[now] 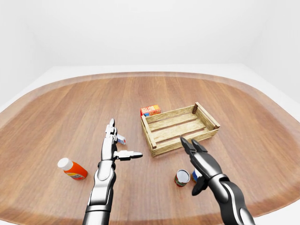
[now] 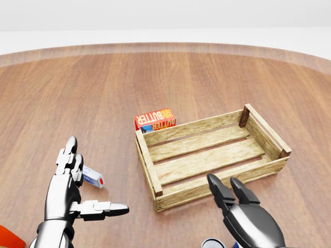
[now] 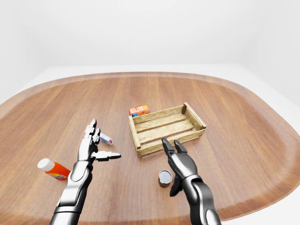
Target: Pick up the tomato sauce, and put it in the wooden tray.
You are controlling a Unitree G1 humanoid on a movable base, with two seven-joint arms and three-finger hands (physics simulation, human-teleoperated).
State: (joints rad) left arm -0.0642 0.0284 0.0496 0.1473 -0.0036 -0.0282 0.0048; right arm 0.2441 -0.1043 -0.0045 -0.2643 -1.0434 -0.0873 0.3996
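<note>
Head view: tomato sauce can (image 2: 212, 243) cut off by bottom edge, only top rim shows. Right hand (image 2: 247, 214) cut at bottom too, thumb out of frame. Orange bottle (image 2: 9, 237) just a corner at lower left. Butter box (image 2: 155, 119) lower part hidden behind wooden tray (image 2: 148, 161) wall. Small white tube (image 2: 93, 177) partly behind left hand (image 2: 70, 191), label too small to read. Left-eye view: blue object (image 1: 194, 175) beside the can mostly hidden by right hand, can't identify.
</note>
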